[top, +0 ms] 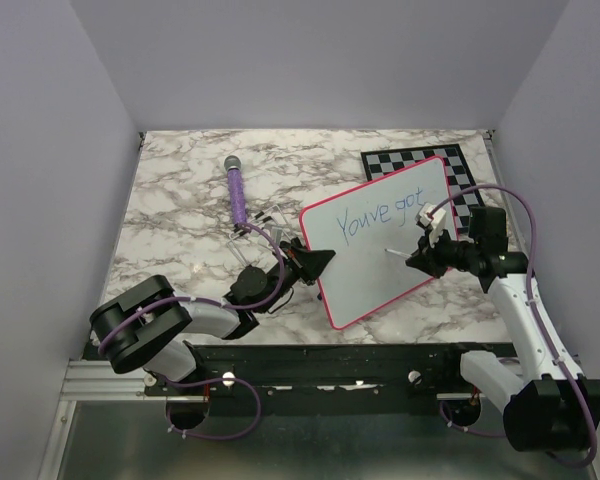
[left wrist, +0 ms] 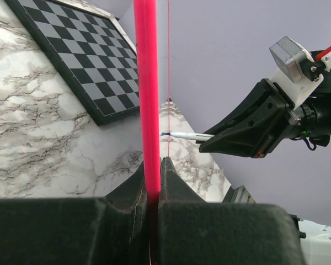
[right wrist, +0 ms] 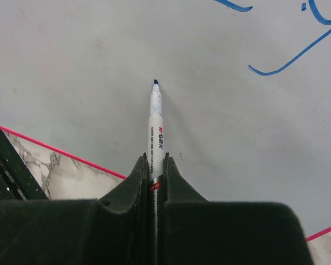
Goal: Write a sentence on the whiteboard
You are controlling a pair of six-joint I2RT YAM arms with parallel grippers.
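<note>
From above, the whiteboard (top: 365, 275) lies askew on the marble desk (top: 180, 235), and its far right corner overlaps a chessboard (top: 420, 160). The sentence (top: 385, 213) runs in blue along the board's upper part and reads "You've got". The lower half is bare. The left tool (top: 310, 262) is at the board's left edge. The right tool (top: 415, 258) reaches in from the right over the middle of the board, holding a marker (top: 395, 252) just below the writing. A purple stick with a grey head (top: 237, 192) lies on the desk, well apart to the left of the board.

From the left wrist, the board shows edge-on as a pink-red rim. The two black fingers (left wrist: 127, 193) are pressed together on it, pinching the rim between them. Beyond the rim the marker comes in level from the right tool, with the chessboard on the desk behind.

From the right wrist, the fingers (right wrist: 179, 187) are clamped on the marker's white barrel, which points straight away from the camera. Its dark tip seems to touch the blank white surface, though the contact cannot be told for sure. Blue strokes of the writing cross the upper right corner.
</note>
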